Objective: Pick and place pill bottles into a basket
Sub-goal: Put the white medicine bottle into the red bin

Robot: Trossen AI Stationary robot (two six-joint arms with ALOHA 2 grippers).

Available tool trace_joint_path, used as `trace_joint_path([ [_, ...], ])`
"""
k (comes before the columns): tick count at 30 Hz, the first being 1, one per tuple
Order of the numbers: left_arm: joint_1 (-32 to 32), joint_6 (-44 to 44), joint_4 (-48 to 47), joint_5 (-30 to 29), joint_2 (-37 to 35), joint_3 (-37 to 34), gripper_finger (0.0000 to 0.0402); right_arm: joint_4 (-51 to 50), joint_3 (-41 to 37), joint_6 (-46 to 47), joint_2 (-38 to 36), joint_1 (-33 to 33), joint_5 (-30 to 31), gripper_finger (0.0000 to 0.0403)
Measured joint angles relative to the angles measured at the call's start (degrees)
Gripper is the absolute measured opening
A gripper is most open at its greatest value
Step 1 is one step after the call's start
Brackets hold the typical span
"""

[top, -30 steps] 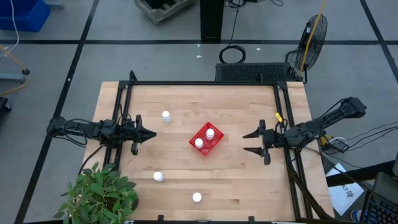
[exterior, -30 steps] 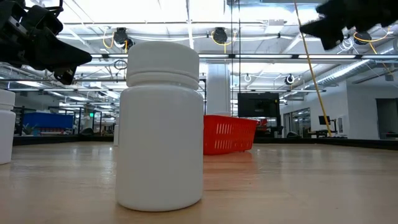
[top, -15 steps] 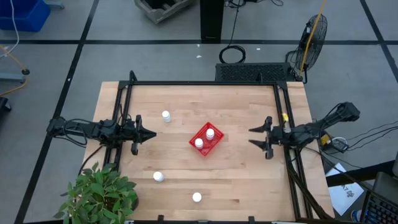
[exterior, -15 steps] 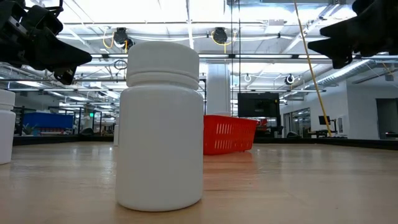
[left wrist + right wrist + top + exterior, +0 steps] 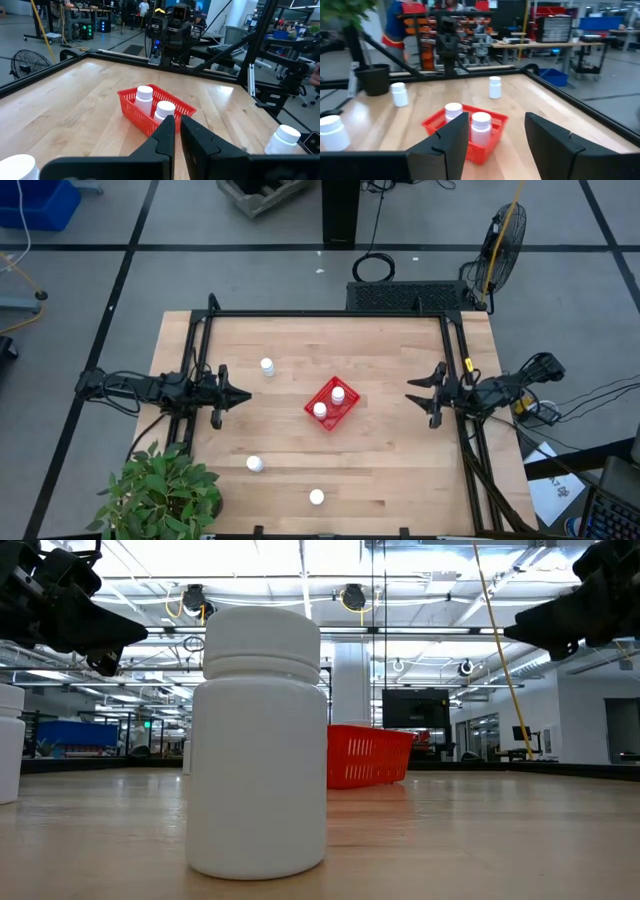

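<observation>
Two of the five pill bottles stand inside the red basket (image 5: 331,404) at the centre of the desk (image 5: 380,470): one (image 5: 338,394) toward its 1 o'clock corner, the other (image 5: 319,410) toward its 7 o'clock corner. Three bottles remain loose on the desk in the high view: one (image 5: 267,366) at 10 o'clock of the basket, one (image 5: 254,464) at 8 o'clock, and one (image 5: 316,497) at 6 o'clock near the desk's front edge, all well apart from the basket. The right hand (image 5: 432,391) sits at 3 o'clock of the basket near the desk's right rail, its fingers spread and carrying nothing. The left hand (image 5: 240,396) sits at 9 o'clock by the left rail, its fingers pressed almost together with only a thin slit visible in the left wrist view, also carrying nothing. Judgement: the task stands between placements, with no bottle in grip. The next move calls for selecting one loose bottle; the two on the left side appear best suited to the left hand, which must first spread its fingers, descend around the bottle's body, pinch, lift and carry it over the basket.
</observation>
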Motion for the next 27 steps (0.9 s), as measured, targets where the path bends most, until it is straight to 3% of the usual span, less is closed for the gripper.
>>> trace_joint_path([
  [5, 0.0, 0.0, 0.0, 0.0, 0.0, -0.02, 0.0033, -4.37, 0.04, 1.45, -1.31, 0.0, 4.28, 0.0174],
  [27, 0.02, 0.0, -0.02, 0.02, 0.02, -0.02, 0.0033, -4.91, 0.11, 1.62, -1.28, 0.0, 4.13, 0.0172],
])
